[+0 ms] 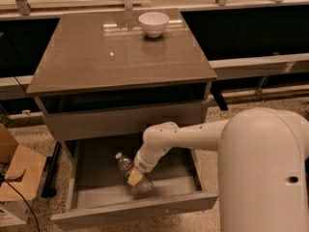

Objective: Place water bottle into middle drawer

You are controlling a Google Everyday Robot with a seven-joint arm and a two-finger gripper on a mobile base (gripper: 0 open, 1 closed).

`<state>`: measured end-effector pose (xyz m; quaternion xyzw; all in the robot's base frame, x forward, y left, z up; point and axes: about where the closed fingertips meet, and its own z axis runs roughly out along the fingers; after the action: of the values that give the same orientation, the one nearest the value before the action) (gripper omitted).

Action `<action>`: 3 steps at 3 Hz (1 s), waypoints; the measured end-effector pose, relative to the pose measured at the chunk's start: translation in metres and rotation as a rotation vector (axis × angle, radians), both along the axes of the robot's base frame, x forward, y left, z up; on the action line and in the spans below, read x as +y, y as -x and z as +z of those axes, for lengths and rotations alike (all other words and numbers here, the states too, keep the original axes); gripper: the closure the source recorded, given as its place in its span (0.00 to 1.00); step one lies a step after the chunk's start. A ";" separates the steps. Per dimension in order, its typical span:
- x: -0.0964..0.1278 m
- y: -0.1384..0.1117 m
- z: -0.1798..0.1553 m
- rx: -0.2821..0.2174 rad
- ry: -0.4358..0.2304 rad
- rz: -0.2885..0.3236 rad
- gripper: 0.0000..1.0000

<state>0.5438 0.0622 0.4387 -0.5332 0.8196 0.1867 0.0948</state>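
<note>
We are holding our gripper (135, 177) inside the open drawer (96, 174). Its jaws are pinching the tilted water bottle (125, 165) low over the drawer's floor, probably so it drops softly.

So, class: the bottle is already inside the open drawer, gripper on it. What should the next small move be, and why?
Probably open the fingers to let go. The gripper holds the water bottle tilted, low over the floor of the open drawer, within its walls, so a release should leave it inside.
</note>
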 end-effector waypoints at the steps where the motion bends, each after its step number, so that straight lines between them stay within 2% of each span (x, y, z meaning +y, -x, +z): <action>1: 0.001 0.002 -0.017 0.028 0.010 -0.028 0.62; 3: 0.023 0.022 -0.034 0.086 -0.014 -0.046 0.16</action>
<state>0.5220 0.0847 0.4045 -0.5049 0.8338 0.2128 0.0674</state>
